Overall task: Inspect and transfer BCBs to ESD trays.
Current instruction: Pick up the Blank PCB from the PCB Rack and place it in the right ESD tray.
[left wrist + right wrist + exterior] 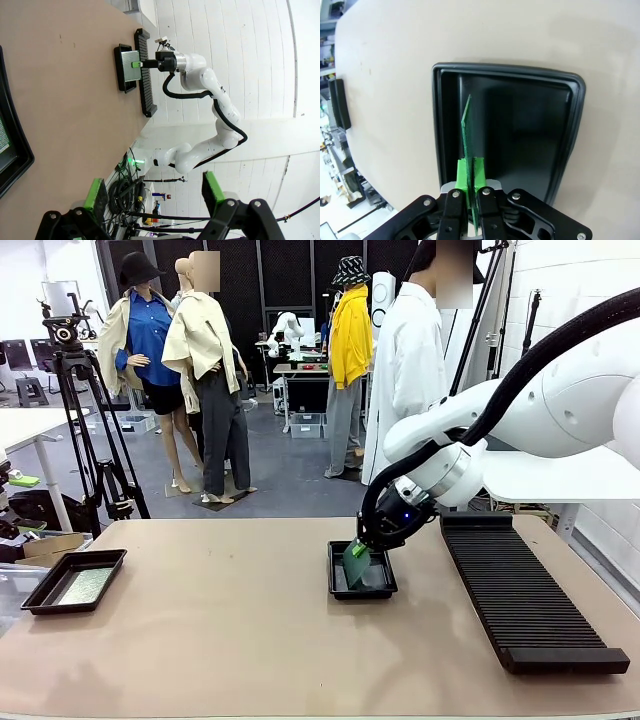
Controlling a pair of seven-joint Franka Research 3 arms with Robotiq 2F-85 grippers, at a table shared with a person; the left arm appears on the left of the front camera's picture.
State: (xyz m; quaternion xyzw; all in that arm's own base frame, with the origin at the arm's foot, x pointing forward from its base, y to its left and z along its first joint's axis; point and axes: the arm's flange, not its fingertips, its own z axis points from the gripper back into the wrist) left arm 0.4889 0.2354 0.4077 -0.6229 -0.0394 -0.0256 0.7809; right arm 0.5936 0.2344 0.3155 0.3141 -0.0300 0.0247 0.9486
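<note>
Currently we see right hand pinching BCB edge-on over ESD tray | left hand spread.

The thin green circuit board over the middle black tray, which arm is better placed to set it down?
The right. Its gripper already pinches the thin green circuit board edge-on above the glossy black tray. The left gripper hangs open, far off.
</note>
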